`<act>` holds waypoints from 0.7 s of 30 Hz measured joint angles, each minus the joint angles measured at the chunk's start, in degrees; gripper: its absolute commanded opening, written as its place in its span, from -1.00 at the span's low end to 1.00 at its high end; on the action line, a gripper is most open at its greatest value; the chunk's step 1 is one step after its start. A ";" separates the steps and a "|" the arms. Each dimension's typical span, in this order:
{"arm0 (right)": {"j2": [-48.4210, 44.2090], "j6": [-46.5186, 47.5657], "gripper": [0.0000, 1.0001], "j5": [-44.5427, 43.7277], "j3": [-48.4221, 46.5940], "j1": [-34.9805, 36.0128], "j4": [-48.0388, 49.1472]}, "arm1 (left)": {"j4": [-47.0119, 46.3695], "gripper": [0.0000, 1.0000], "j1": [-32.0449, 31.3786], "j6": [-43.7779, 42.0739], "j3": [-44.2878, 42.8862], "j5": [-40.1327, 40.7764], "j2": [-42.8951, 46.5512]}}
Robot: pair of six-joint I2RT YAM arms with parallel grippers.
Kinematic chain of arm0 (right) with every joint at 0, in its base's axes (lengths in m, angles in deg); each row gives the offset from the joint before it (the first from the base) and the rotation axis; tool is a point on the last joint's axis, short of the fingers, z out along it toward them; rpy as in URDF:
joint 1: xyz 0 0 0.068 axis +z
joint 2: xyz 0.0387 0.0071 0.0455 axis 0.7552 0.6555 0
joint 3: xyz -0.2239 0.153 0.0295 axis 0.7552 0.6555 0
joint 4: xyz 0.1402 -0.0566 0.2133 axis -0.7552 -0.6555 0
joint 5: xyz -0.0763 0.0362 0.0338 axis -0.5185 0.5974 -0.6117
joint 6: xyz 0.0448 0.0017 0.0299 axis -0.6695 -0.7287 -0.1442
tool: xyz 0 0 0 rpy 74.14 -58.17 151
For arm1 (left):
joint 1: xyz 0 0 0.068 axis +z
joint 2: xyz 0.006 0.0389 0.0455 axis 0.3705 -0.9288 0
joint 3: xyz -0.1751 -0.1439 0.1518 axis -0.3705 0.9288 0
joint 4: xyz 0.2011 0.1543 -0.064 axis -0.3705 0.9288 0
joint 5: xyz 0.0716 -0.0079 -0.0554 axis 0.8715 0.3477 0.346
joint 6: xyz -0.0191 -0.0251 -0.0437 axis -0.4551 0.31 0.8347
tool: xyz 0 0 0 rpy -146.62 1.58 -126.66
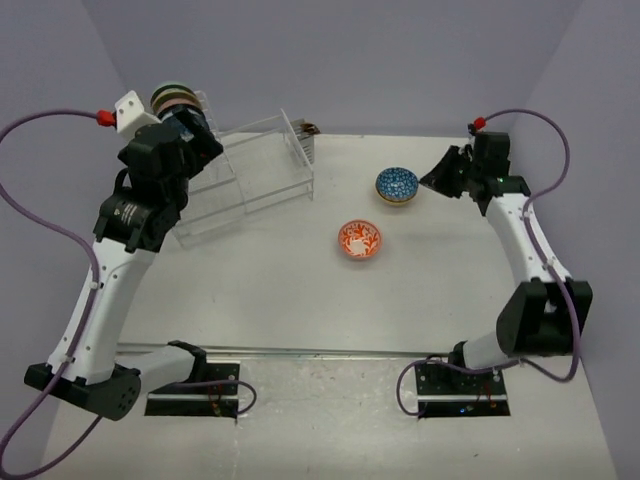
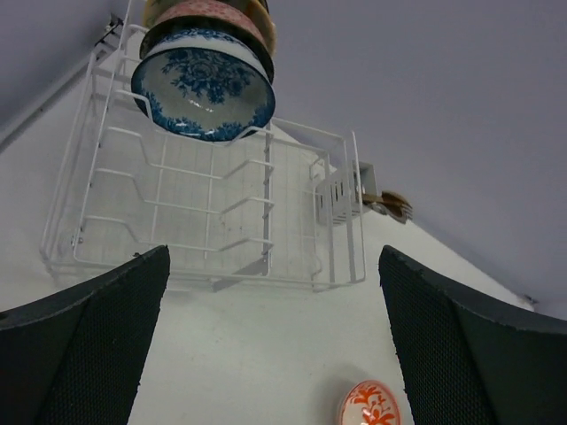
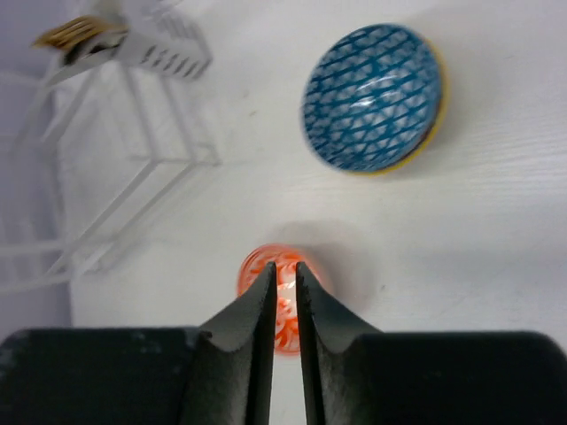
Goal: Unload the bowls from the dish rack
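The dish rack (image 1: 250, 185) sits at 10 o'clock on the table (image 1: 300, 300), and a stack of bowls (image 1: 180, 98) stands on edge at its far left end. The left wrist view shows the nearest of them, a blue-and-white floral bowl (image 2: 204, 88), leaning between the upright dividers. Two more bowls lie out on the table: an orange-red bowl (image 1: 359, 239) near the centre and, at 1 o'clock from it and well apart, a blue lattice bowl (image 1: 397, 185) with a yellow outside. The left gripper (image 1: 190, 125) hovers near the stack at the rack's left end, its fingers (image 2: 89, 354) spread wide with nothing held between them. The right gripper (image 1: 440, 172) hangs at 3 o'clock of the blue lattice bowl, near it but not touching. Its fingers (image 3: 252, 328) are drawn almost together, with only a thin slit between them, and they grip nothing
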 measured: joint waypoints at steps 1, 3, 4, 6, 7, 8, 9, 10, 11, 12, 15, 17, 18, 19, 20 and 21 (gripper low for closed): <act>-4.92 -0.76 -0.62 3.43 2.89 -0.09 2.67 | -0.26 1.00 2.89 2.51 -0.31 -1.68 -1.14; -12.11 -2.21 -0.47 9.70 7.69 -0.07 6.88 | -0.94 1.00 6.32 7.08 -0.87 -4.22 -3.37; -15.41 -3.39 -0.40 13.62 10.34 0.02 9.57 | -1.70 1.00 8.17 10.16 -0.96 -5.11 -4.57; -20.76 -5.18 -0.29 19.67 15.78 0.22 14.43 | -3.04 0.98 10.67 16.33 -0.85 -6.82 -6.60; -22.97 -5.86 -0.16 22.10 18.56 0.31 15.89 | -3.93 0.97 11.69 19.78 -0.68 -7.34 -7.37; -25.49 -6.69 -0.13 24.39 21.59 0.42 17.25 | -5.14 0.93 12.41 23.23 -0.28 -7.52 -8.07; -27.54 -7.50 -0.10 26.23 24.09 0.42 17.99 | -6.25 0.90 12.96 26.45 0.22 -7.54 -8.52; -29.51 -8.11 -0.07 27.82 26.29 0.42 18.58 | -7.58 0.89 13.35 29.92 0.96 -7.43 -8.96; -31.52 -8.92 -0.06 29.44 28.48 0.42 19.41 | -8.66 0.86 13.60 32.79 1.70 -7.26 -9.27; -33.33 -9.40 -0.04 30.67 30.01 0.44 20.00 | -9.49 0.85 13.75 35.67 2.38 -7.08 -9.70; -39.06 -10.75 -0.03 33.11 33.40 0.44 21.42 | -11.85 0.82 14.01 41.27 2.84 -6.25 -12.09; -42.77 -11.06 -0.02 33.48 34.60 0.44 21.90 | -12.50 0.65 14.47 44.09 1.64 -5.57 -15.17; -44.70 -11.04 -0.01 33.38 35.12 0.44 22.05 | -12.66 0.64 14.88 45.35 0.68 -5.55 -16.96; -46.18 -10.97 -0.01 33.31 35.58 0.44 21.99 | -12.83 0.64 15.21 46.23 0.04 -5.44 -18.53; -47.71 -10.84 0.00 33.07 36.06 0.44 21.97 | -12.90 0.64 15.56 46.97 -0.48 -5.27 -19.93; -48.89 -10.67 0.01 32.96 36.39 0.44 21.75 | -13.09 0.64 15.93 47.74 -0.70 -5.14 -21.20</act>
